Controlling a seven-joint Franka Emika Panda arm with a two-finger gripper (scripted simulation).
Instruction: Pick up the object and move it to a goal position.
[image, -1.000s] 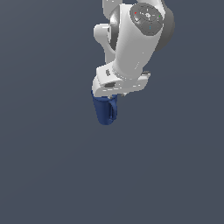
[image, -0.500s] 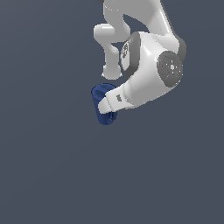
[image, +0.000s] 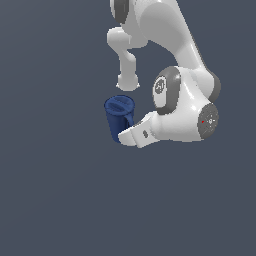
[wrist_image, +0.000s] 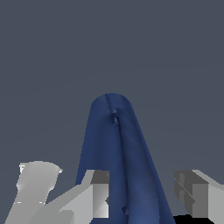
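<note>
The pitcher (image: 119, 118) sits just beyond the open fingers of my claw (wrist_image: 144, 197), its long axis slanting across the way the palm points. One finger (wrist_image: 99, 194) touches it, the other stands apart, so I cannot tell if it's pinched.

A bare simulated scene, not a real room: flat slate-grey backdrop (image: 55, 200) fills the whole frame, and the white arm (image: 180, 107) looks smoothly rendered.

pitcher (image: 119, 116) base: behind hand | fingers (wrist_image: 99, 194): edge-cropped (wrist view)
</note>
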